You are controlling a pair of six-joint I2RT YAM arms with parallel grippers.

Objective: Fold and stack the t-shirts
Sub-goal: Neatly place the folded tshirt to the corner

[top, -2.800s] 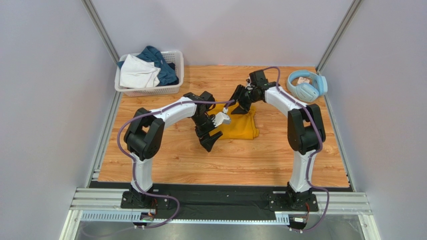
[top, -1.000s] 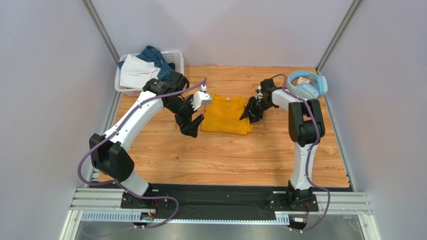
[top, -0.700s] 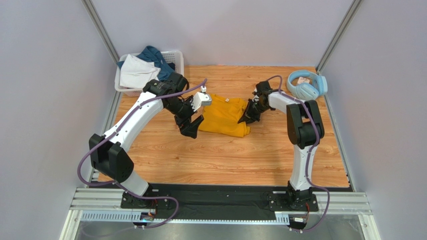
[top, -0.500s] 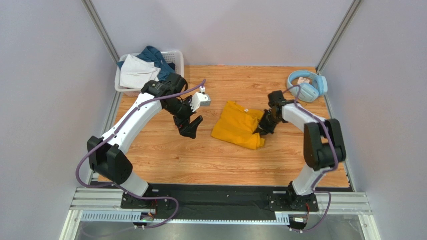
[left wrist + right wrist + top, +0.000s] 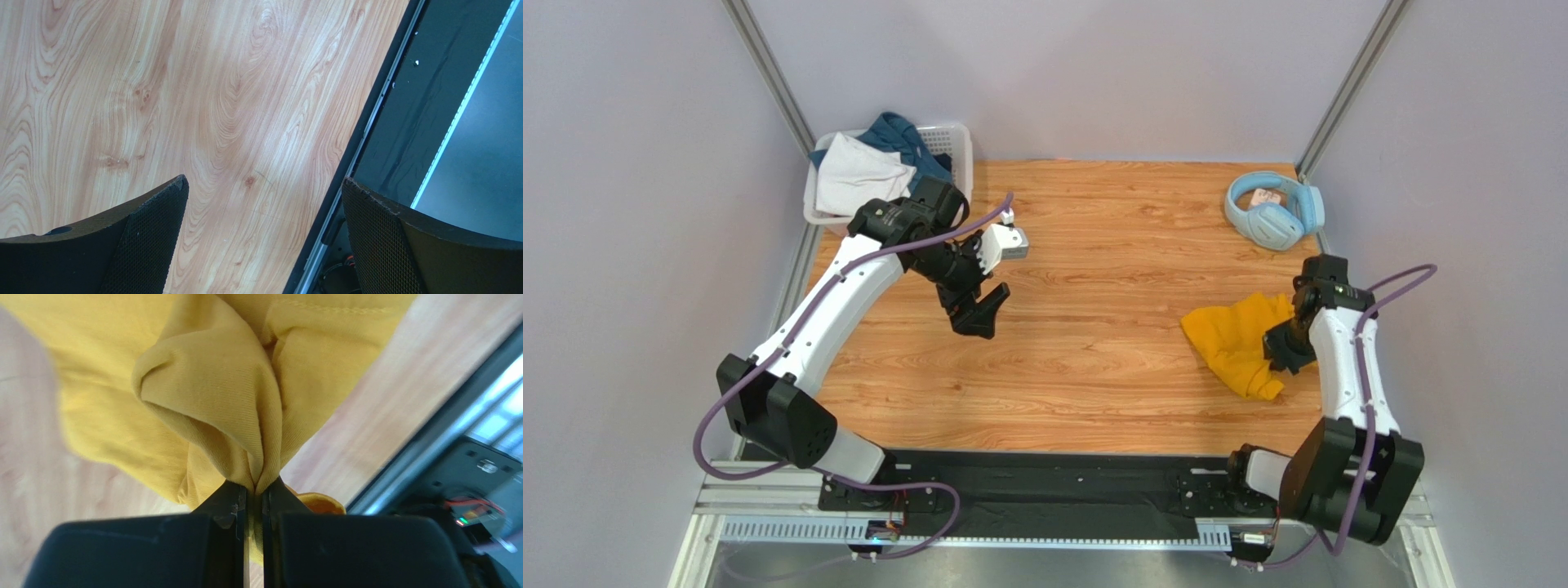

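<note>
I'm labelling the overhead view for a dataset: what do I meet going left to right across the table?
In order: white basket → left gripper → yellow t-shirt. The headphones and the right gripper overlap the shirt's span, so I leave them out.
</note>
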